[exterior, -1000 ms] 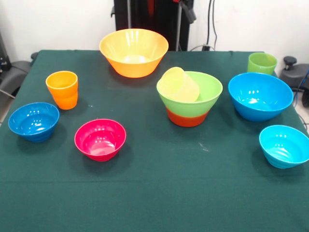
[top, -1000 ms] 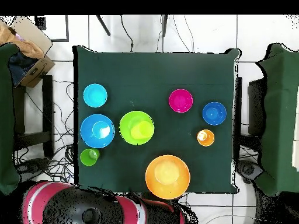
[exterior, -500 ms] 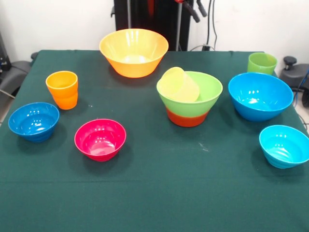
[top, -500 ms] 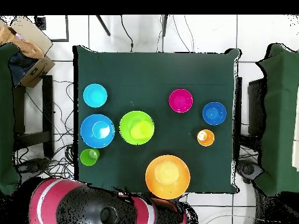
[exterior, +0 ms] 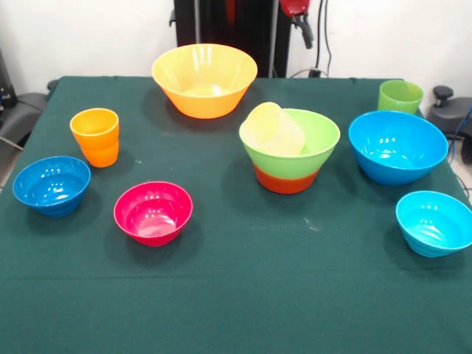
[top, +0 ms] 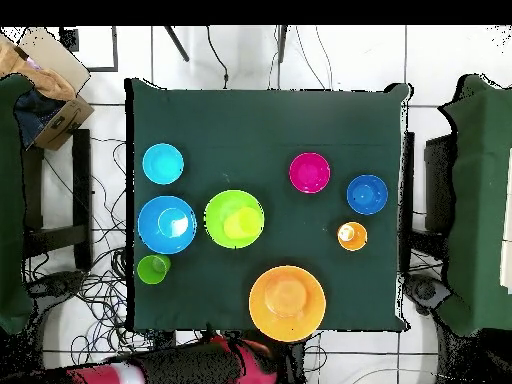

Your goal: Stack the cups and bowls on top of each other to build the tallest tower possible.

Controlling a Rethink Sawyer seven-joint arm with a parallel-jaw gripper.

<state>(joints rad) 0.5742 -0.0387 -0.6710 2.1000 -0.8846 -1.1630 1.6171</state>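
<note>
The tower stands right of the table's middle: the orange-red bowl (exterior: 286, 179) at the bottom, the light green bowl (exterior: 317, 139) nested in it, and the pale yellow cup (exterior: 273, 129) lying tilted inside. The other cups stand apart: orange (exterior: 95, 136) at the left and green (exterior: 400, 96) at the far right. The loose bowls are the big yellow-orange (exterior: 204, 79), magenta (exterior: 153, 212), big blue (exterior: 397, 146), small dark blue (exterior: 51, 184) and cyan (exterior: 434, 221). My gripper (exterior: 302, 29) hangs at the top edge behind the table, touching nothing.
The dark green tablecloth (exterior: 236, 295) covers the whole table. In the overhead view the arm (top: 200, 365) lies beyond the table's bottom edge, near the yellow-orange bowl (top: 287, 301). A cardboard box (top: 45, 80) and green-draped furniture (top: 480, 200) flank the table.
The arm behind the table has swung sideways and drawn back; its end shows slightly further right in the front view. No cup or bowl has moved.
</note>
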